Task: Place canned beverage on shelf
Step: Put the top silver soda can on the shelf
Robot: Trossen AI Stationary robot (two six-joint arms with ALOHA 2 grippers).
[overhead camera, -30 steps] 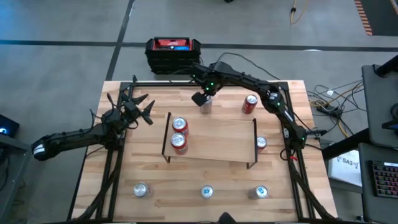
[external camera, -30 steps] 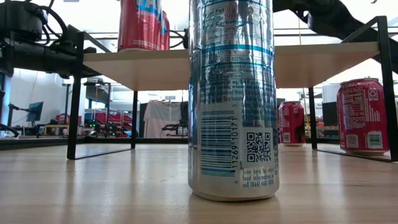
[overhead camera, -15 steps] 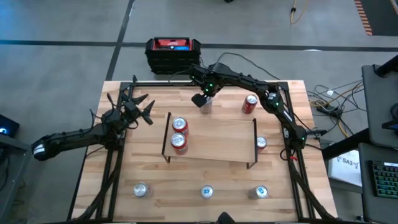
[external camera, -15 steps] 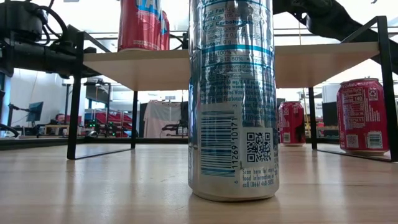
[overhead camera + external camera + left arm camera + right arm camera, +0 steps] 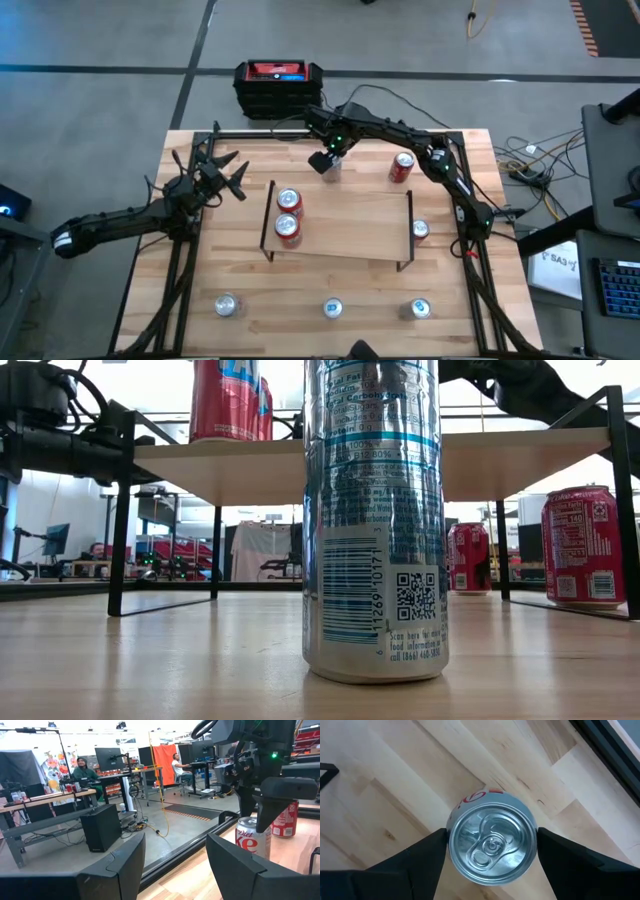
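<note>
We look straight down on a silver can [image 5: 493, 845] with red lettering, standing upright on the table [image 5: 250, 150] just behind the shelf's back edge. The right gripper [image 5: 491, 852] sits directly over it, one dark finger [image 5: 427, 855] on each side of the can's rim, jaws spread about the can; whether the pads actually press the metal, we cannot tell. From the left wrist view we catch the same can [image 5: 252, 837] with that gripper [image 5: 265, 812] coming down onto its top.

The shelf [image 5: 350, 225] stands at the table's middle, a light board on thin black legs. On its left end, two red cans [image 5: 288, 215] stand upright, one behind the other. Behind the shelf's right corner a red can [image 5: 402, 166] stands on the table, and just off the shelf's right end sits another can [image 5: 420, 230]. In front of the shelf, three silver cans [image 5: 332, 309] stand in a row near the table's front edge.

Left of the shelf, well apart, the left gripper [image 5: 228, 175] hovers with its fingers open and nothing between them. Beyond the table, a red and black case [image 5: 277, 83] rests on the floor.
</note>
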